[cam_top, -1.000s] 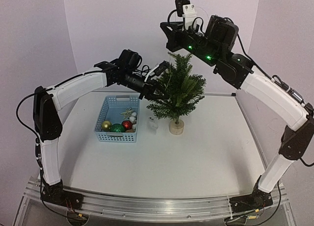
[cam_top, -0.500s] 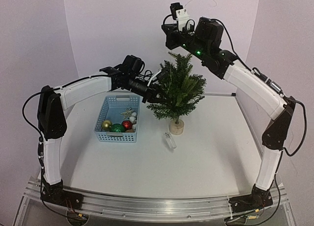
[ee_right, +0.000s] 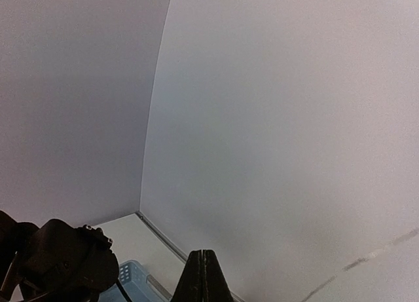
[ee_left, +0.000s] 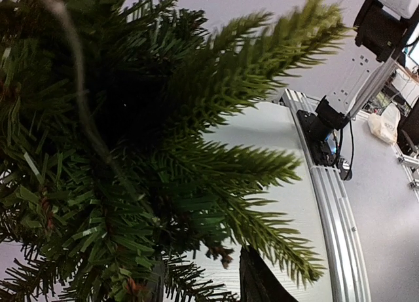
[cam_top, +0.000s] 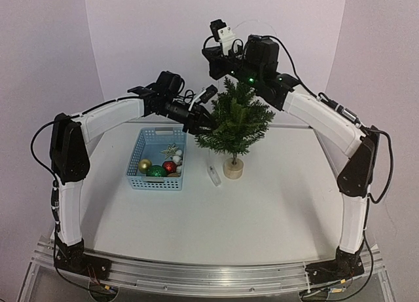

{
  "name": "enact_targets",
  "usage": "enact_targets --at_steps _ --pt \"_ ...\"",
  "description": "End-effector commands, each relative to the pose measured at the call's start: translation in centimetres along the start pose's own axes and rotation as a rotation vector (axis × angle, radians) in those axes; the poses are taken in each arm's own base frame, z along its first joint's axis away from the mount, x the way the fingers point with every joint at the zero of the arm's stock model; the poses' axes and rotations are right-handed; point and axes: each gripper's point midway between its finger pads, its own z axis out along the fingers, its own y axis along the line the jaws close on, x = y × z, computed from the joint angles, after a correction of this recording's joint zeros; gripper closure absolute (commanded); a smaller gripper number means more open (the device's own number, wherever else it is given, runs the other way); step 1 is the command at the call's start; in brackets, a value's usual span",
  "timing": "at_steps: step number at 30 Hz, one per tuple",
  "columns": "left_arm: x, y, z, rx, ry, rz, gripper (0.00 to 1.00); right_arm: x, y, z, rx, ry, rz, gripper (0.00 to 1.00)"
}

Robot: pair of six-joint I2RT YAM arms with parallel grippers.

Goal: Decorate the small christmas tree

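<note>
Branches of small christmas tree [cam_top: 239, 118] around left hand [cam_top: 206, 124], apart or together cannot tell; right hand [ee_right: 203, 276] above treetop, fingers pressed together.

The left arm [cam_top: 108, 115] rises straight up from its base, bends at a dark elbow, and stretches its white forearm rightward and slightly up towards the middle. Its wrist tips down, carrying the left hand [cam_top: 206, 123] low and forward. One dark finger [ee_left: 257, 283] shows off to the side, so the jaws stand parted. The right arm [cam_top: 321, 118] climbs from its base, bends, and slants up and leftward to a high wrist with green lights lit. The right hand [ee_right: 203, 268] has its two fingers pressed together, empty.
</note>
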Motion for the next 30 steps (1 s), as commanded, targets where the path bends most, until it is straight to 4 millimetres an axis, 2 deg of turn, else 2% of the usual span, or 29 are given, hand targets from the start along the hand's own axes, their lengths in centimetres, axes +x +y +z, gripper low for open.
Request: enact_targets --at_steps 1,4,7,11,14,18,23,26,30 --pt "-5.2 -1.6 -3.5 -0.002 -0.073 0.109 0.53 -3.6 -0.4 -0.3 -0.002 -0.096 0.019 1.00" --pt "-7.1 -1.4 -5.7 -0.031 -0.106 0.138 0.42 -4.1 -0.7 -0.3 -0.008 -0.112 0.052 1.00" --pt "-8.7 -1.6 -7.0 -0.049 -0.133 0.173 0.34 -5.3 -1.0 -0.5 -0.029 -0.141 0.106 1.00" --pt "-11.1 -2.0 -7.5 -0.026 -0.196 0.167 0.32 -5.9 -0.5 -0.6 -0.084 -0.160 0.169 1.00" --pt "-11.9 -2.1 -7.5 -0.009 -0.222 0.161 0.32 -6.1 -0.1 -0.7 -0.112 -0.165 0.203 1.00" --pt "-13.1 -1.0 -7.8 -0.068 -0.256 0.167 0.32 -6.3 0.1 -0.6 -0.136 -0.175 0.236 1.00" --pt "-16.4 -0.5 -8.8 -0.127 -0.352 0.222 0.31 -6.9 0.5 -0.5 -0.167 -0.203 0.287 1.00" --pt "-16.7 0.2 -8.6 -0.147 -0.373 0.223 0.37 -7.1 0.5 -0.4 -0.173 -0.210 0.302 1.00" --pt "-16.3 0.3 -7.7 -0.143 -0.367 0.211 0.59 -7.1 0.5 -0.4 -0.176 -0.214 0.311 1.00"
